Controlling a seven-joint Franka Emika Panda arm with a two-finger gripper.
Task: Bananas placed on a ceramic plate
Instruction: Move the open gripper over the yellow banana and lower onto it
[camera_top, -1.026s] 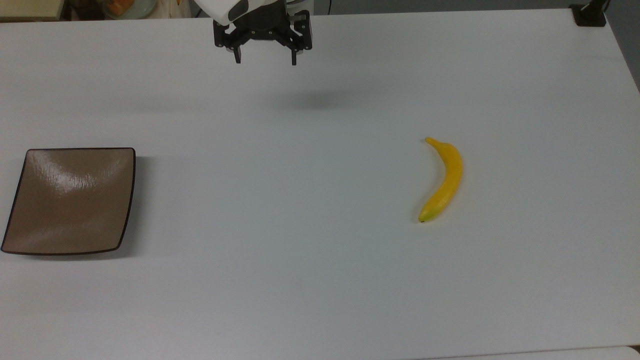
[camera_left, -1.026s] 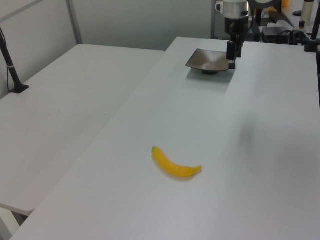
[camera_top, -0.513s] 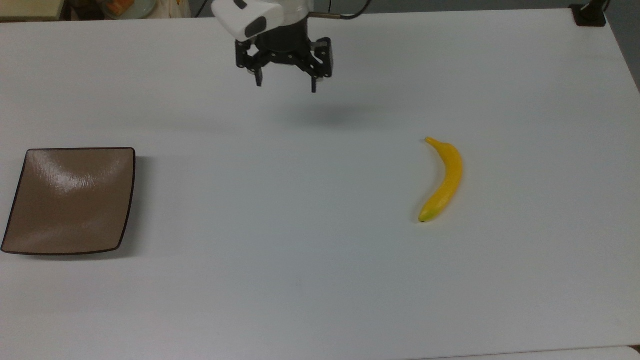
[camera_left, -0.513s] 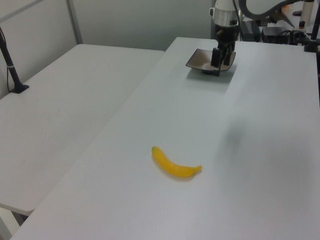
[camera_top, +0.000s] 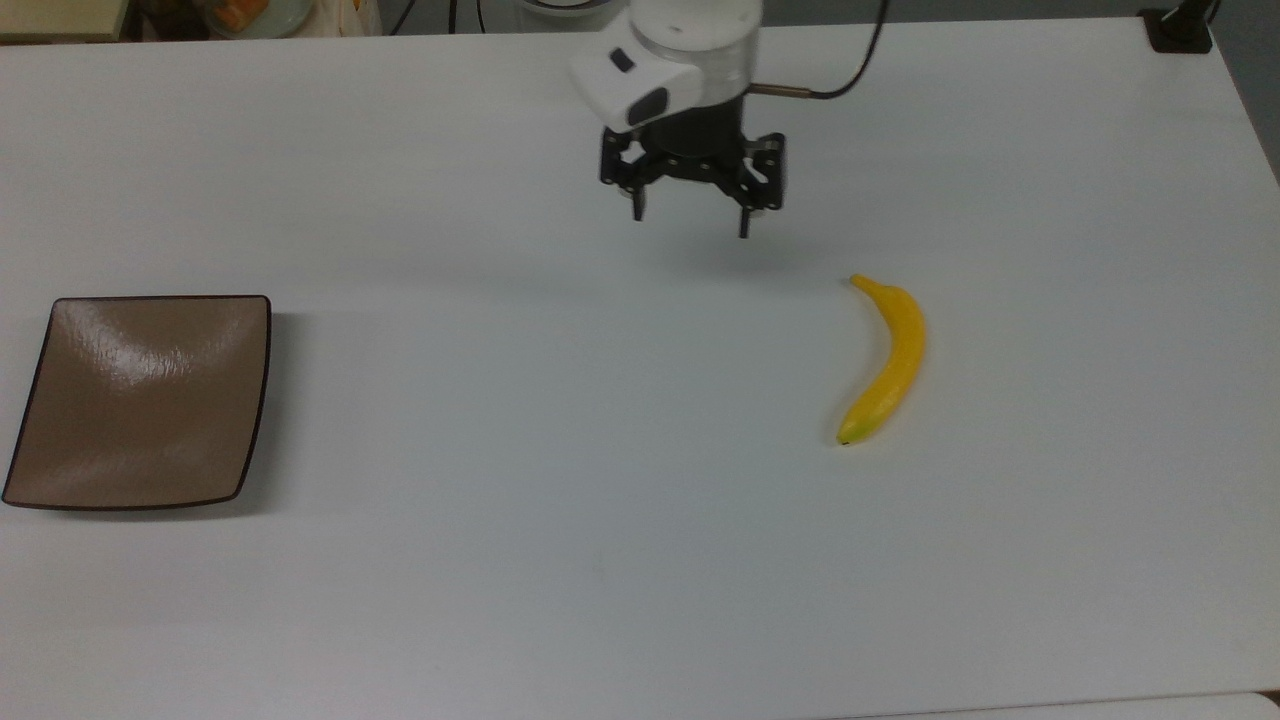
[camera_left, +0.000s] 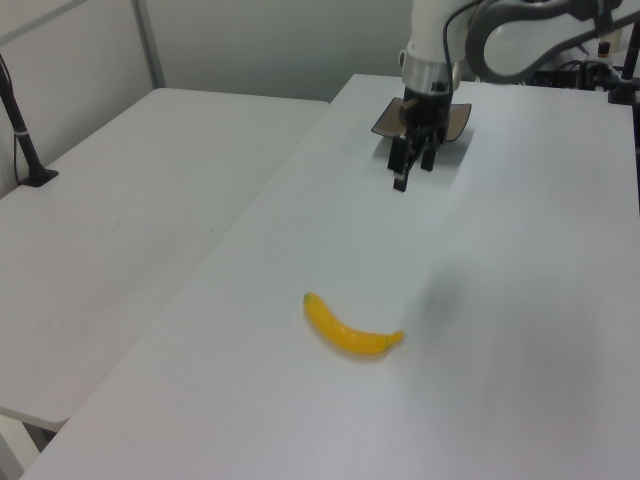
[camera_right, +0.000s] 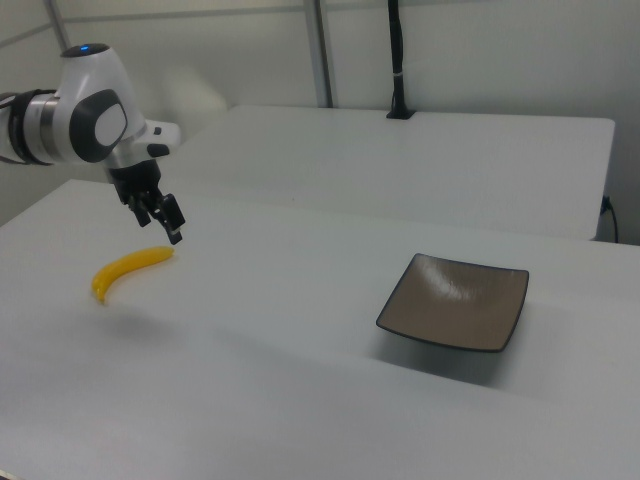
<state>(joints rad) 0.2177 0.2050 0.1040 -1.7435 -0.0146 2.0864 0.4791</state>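
A yellow curved banana (camera_top: 888, 361) lies flat on the white table at the top view's right; it also lies on the table in the left view (camera_left: 350, 331) and the right view (camera_right: 128, 270). The brown square ceramic plate (camera_top: 140, 400) sits at the top view's far left, with nothing on it (camera_right: 457, 300). My gripper (camera_top: 691, 226) hangs open above the table, fingers pointing down, up and to the left of the banana's stem in the top view. It holds nothing (camera_left: 407, 178) (camera_right: 168, 226).
The white table (camera_top: 560, 480) spreads wide between plate and banana. A second white table (camera_left: 120, 220) adjoins it at the left view's left. A black post base (camera_top: 1178, 30) stands at the top view's far right corner. Clutter sits beyond the far edge.
The gripper has travelled from near the far edge toward the top view's right and lower, closing on the banana, staying open. Banana and plate have not moved.
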